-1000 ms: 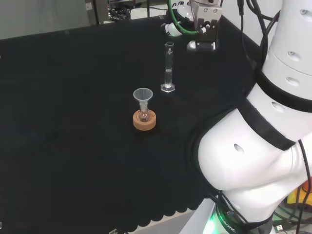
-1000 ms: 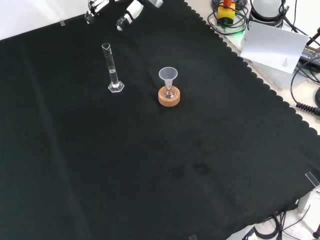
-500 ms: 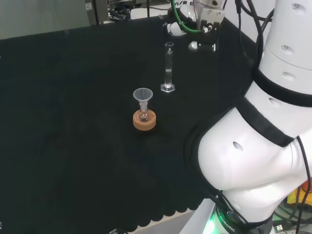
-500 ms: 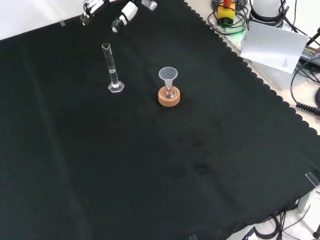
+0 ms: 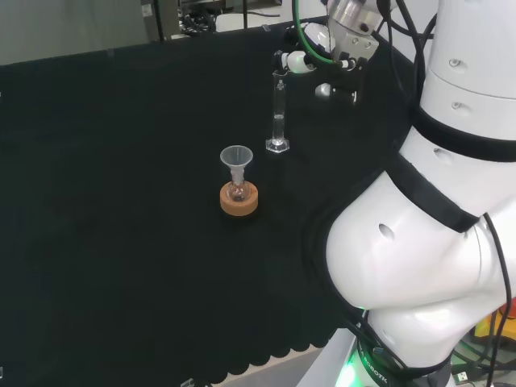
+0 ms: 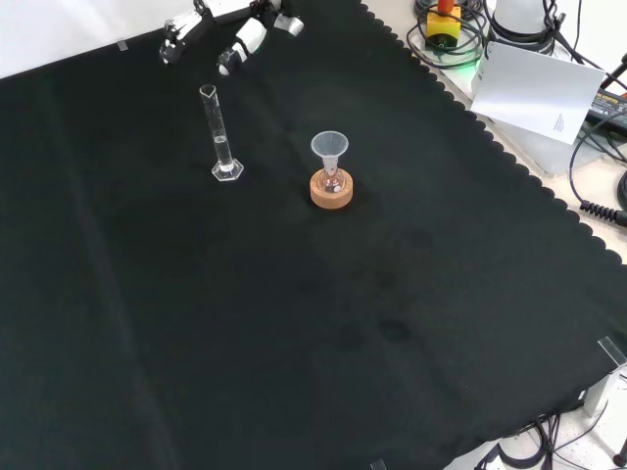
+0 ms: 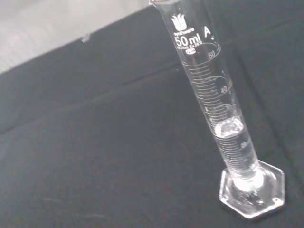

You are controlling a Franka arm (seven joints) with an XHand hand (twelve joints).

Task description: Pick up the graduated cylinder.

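Note:
The graduated cylinder (image 5: 278, 113) is clear glass on a hexagonal foot and stands upright on the black cloth (image 5: 121, 242). It also shows in the front view (image 6: 221, 137). The wrist view shows the cylinder (image 7: 223, 123) close up, with clear liquid filling about its lower half. In the head view my hand (image 5: 300, 59) hangs just right of the cylinder's top, fingers spread and apart from the glass. In the front view the hand (image 6: 243, 37) is above and behind the cylinder, one finger (image 6: 176, 41) to the left and another to the right. It holds nothing.
A clear funnel (image 5: 236, 157) sits in a small flask on a cork ring (image 5: 239, 201), nearer the arm's base than the cylinder. In the front view the funnel (image 6: 330, 147) and the cork ring (image 6: 331, 190) stand to the cylinder's right. My own white links (image 5: 435, 242) stand at the head view's right.
The hand has come down toward the cylinder's top; its fingers are still above and behind the rim. The cylinder and the funnel have not moved.

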